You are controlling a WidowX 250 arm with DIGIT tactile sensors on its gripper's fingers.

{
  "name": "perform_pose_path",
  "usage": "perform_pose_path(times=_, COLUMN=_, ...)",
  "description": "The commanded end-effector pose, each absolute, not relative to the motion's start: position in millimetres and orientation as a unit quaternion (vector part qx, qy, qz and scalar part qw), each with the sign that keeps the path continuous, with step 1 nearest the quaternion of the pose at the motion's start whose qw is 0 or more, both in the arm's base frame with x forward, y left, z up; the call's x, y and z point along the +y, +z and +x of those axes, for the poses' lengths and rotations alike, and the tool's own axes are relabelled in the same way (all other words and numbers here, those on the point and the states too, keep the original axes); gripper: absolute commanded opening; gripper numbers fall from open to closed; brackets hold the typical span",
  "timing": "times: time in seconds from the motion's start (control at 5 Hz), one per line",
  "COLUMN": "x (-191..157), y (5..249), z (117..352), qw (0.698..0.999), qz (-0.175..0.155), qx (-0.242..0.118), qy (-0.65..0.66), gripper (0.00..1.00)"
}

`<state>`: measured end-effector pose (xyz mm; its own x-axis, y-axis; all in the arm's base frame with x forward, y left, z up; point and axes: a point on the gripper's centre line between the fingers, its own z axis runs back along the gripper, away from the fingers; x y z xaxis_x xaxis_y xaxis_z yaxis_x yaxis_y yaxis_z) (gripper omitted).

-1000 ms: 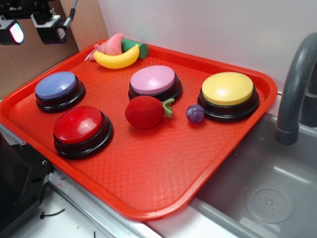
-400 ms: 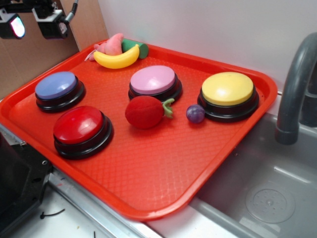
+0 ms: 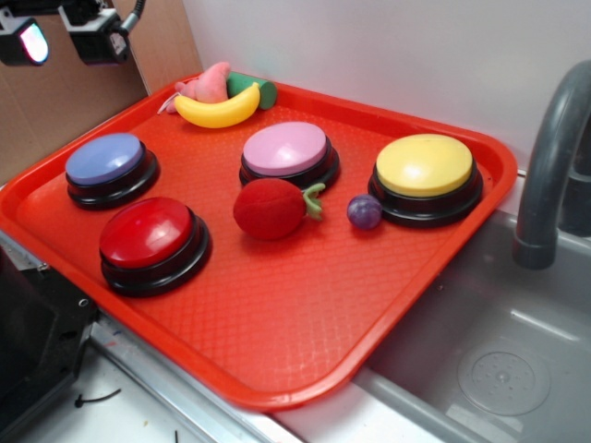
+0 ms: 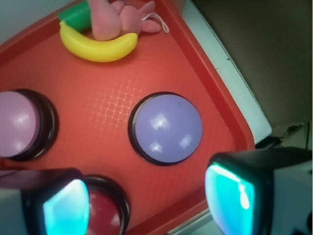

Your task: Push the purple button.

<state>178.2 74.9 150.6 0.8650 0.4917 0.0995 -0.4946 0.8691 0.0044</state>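
tray [image 3: 305, 332] — front bare | purple button [image 3: 104, 158] at left rim | pincer [image 3: 63, 41] high above

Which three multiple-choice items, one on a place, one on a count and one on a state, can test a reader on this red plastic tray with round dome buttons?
1. Where does the bluish-purple dome button stand on the red plastic tray?
A. beside the yellow dome button
B. behind the red dome button
C. in the sink

2. How many dome buttons are on the tray?
A. three
B. four
C. five

3. What is the gripper doing?
A. pressing the purple button
B. holding the banana
C. hanging open above the tray

Answers:
1 B: in the exterior view it sits just behind the red dome button.
2 B: purple, red, pale pink and yellow.
3 C: the wrist view shows fingers apart, touching nothing.
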Motion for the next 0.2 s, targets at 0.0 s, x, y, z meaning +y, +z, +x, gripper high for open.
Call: perform_pose_path(times=0.0, x=71.5, y=176.8, z=183.0, qw=0.974, qz=0.006, qx=-0.098, qy=0.206, gripper=1.00)
